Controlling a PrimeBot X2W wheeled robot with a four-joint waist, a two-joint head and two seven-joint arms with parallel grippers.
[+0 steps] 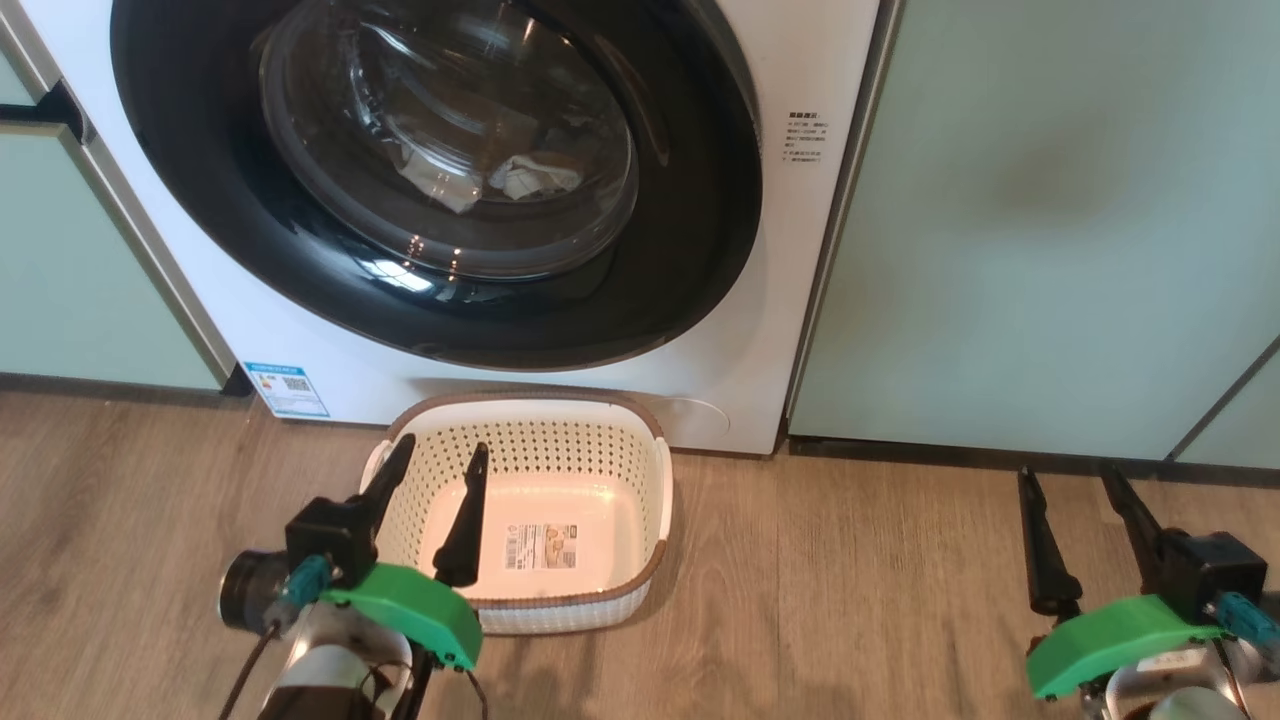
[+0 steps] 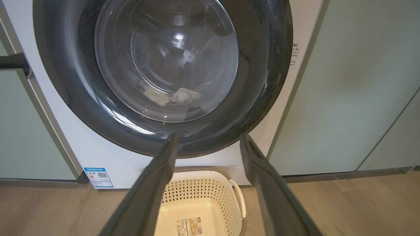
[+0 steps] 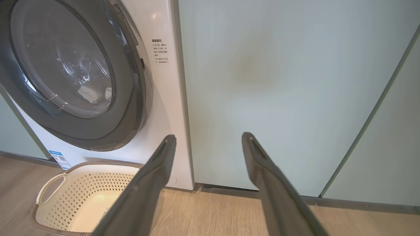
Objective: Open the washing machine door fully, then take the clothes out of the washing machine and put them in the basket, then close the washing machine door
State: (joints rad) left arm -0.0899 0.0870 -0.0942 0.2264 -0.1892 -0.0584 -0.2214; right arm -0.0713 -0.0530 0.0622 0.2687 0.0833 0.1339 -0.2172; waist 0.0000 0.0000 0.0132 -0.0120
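Observation:
The white washing machine point(image 1: 330, 340) fills the upper head view. Its door point(image 1: 190, 200), a black ring around clear glass, lies close to the front; in the right wrist view the door point(image 3: 126, 108) has its right edge a little off the front. Pale clothes point(image 1: 530, 178) point(image 2: 185, 95) show through the glass at the drum's bottom. The cream perforated basket point(image 1: 655, 500) stands empty on the floor before the machine. My left gripper point(image 1: 442, 450) point(image 2: 208, 136) hangs open over the basket's left part. My right gripper point(image 1: 1068, 478) point(image 3: 209, 136) is open over the floor, right of the basket, facing the cabinet.
Pale green cabinet panels point(image 1: 1050, 220) flank the machine on the right and on the left point(image 1: 70, 280), where a black handle point(image 1: 55, 105) juts out. Wooden floor point(image 1: 850, 580) lies between the basket and my right gripper. A blue label sticker point(image 1: 286, 388) sits low on the machine.

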